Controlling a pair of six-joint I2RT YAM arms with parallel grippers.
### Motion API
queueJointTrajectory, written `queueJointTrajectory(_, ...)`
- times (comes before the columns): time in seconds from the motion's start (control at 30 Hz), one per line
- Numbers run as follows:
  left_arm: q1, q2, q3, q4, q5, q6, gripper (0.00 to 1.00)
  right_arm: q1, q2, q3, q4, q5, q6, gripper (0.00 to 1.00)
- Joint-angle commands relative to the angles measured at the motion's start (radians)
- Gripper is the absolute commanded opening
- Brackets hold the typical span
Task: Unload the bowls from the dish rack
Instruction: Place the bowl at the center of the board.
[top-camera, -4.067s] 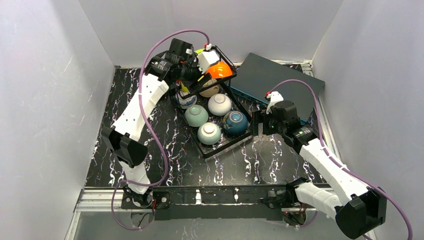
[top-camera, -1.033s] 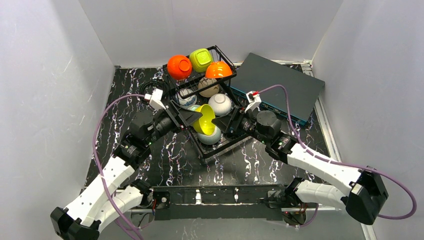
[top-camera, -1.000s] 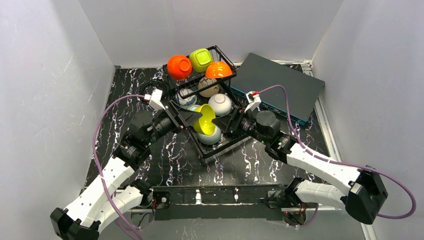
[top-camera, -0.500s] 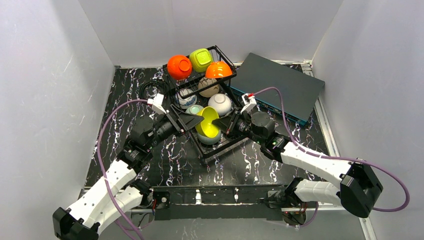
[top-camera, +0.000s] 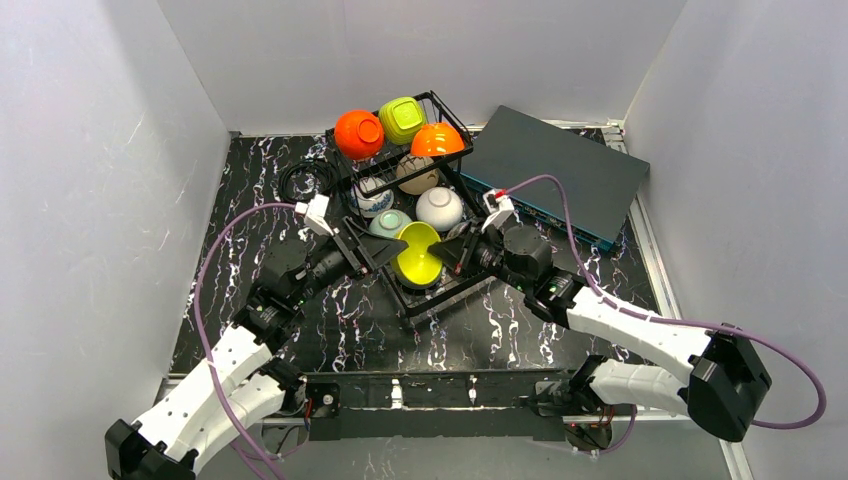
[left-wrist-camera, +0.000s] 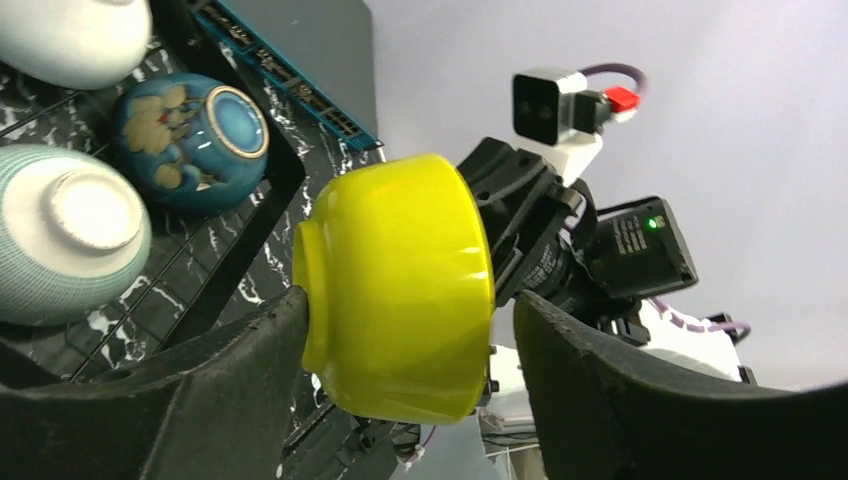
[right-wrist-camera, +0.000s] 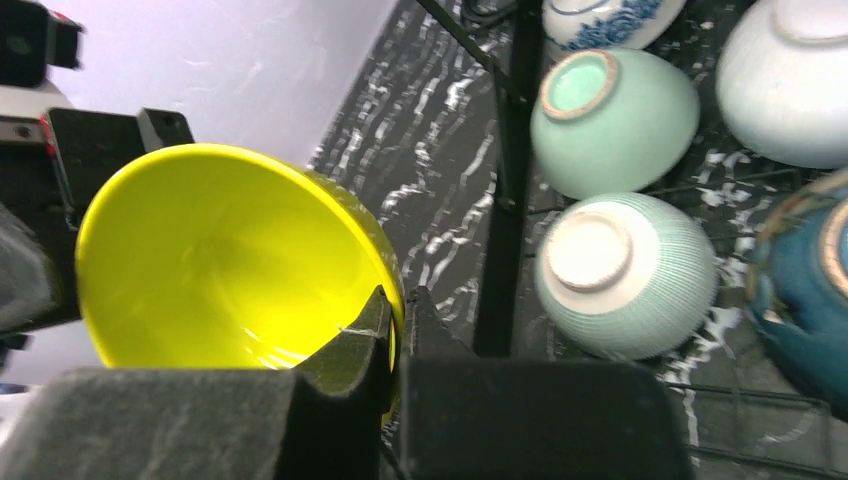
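Both grippers meet over the near end of the rack (right-wrist-camera: 497, 260), with the yellow bowl (top-camera: 418, 256) between them. The right gripper (right-wrist-camera: 395, 300) is clenched on the bowl's rim, one finger inside and one outside. The left gripper (left-wrist-camera: 410, 298) straddles the bowl's outside with its jaws spread. One finger touches the bowl by the foot and the other stands just clear of it. The bowl hangs tipped, its mouth turned toward the right gripper.

Under the grippers, upside down in the rack, sit a ribbed bowl (right-wrist-camera: 625, 275) and a teal bowl (left-wrist-camera: 190, 140). Just past them are a green bowl (right-wrist-camera: 615, 120) and a white bowl (top-camera: 439, 208). Farther beyond, the raised tier holds two orange bowls (top-camera: 359, 133) and a lime bowl (top-camera: 402, 118).
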Motion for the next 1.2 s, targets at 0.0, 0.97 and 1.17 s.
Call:
queueJointTrajectory(0.0,0.003,-0.015,0.003,-0.072,-0.025,0.101,0.78,0.004,-0.020,0.047,-0.105,0.046,-0.115,0.01)
queueJointTrajectory(0.97,0.003,-0.086,0.236,-0.640,-0.522,0.901,0.98,-0.371,-0.044,0.314,-0.969,0.343,-0.319,0.01)
queueJointTrajectory(1.17,0.003,-0.116,0.201,-0.609,-0.527,0.946,0.98,-0.566,-0.041,0.275,-0.939,0.309,-0.276,0.01)
